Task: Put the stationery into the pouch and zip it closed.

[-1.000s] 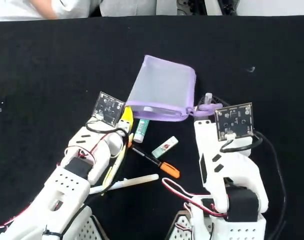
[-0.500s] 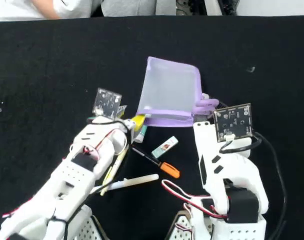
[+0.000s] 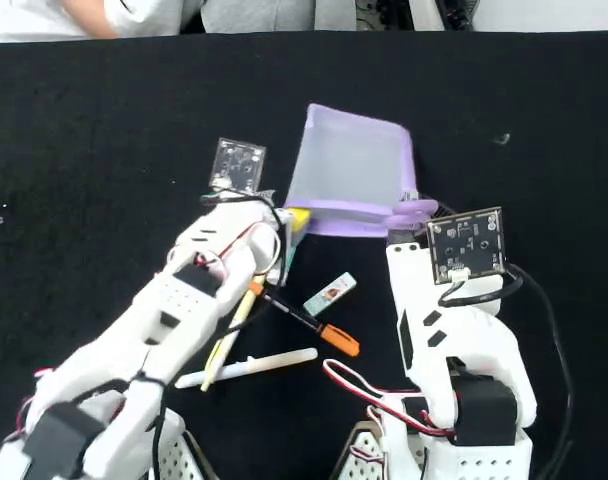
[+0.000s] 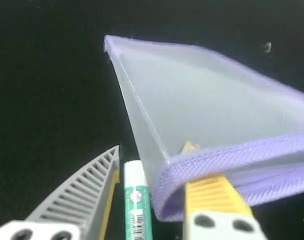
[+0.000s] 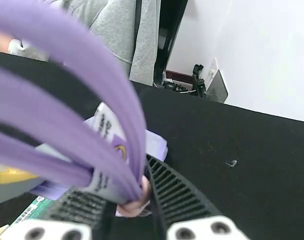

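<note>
The purple mesh pouch lies at mid-table with its mouth facing the arms. My left gripper is open at that mouth. Its yellow finger is tucked under the pouch's purple rim, and its grey finger stays outside. A green-and-white glue stick lies between the two fingers. My right gripper is shut on the pouch's purple strap at the mouth's right corner, the fingers pinched together.
Loose stationery lies in front of the pouch: the glue stick, a small green-and-white piece, an orange-and-black pen, a yellow pencil and a white pen. The black table surrounds them.
My left arm has pushed forward and to the right, slipping its yellow finger into the pouch mouth. The pouch has swung and shifted right. The right arm has held still.
</note>
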`<action>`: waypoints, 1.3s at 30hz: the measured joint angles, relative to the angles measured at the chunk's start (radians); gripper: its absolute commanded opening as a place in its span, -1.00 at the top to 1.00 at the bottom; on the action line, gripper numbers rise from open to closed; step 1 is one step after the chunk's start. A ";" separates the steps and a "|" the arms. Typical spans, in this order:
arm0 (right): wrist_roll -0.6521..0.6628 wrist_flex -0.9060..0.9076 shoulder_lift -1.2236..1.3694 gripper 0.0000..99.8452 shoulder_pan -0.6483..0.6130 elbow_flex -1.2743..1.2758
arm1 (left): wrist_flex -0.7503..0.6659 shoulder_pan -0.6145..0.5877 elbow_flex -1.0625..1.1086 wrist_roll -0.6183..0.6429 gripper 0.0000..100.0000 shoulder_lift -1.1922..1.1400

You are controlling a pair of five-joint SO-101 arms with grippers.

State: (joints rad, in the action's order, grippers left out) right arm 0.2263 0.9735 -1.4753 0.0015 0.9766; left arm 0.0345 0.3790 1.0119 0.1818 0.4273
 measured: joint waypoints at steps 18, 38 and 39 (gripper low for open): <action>-0.048 0.000 0.000 0.50 -0.092 -0.002 | 0.135 -0.006 -0.103 0.002 0.94 -0.032; -0.084 0.014 -0.011 0.50 -0.097 -0.120 | 1.045 -0.414 -0.631 0.006 0.94 0.068; -0.103 0.014 -0.011 0.50 -0.097 -0.120 | 1.083 -0.433 -0.655 0.006 0.94 0.068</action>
State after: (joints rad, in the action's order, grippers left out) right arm 0.1235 0.9874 -1.4860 -0.0951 0.8569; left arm 1.1178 -0.0537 0.3567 0.1880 0.4948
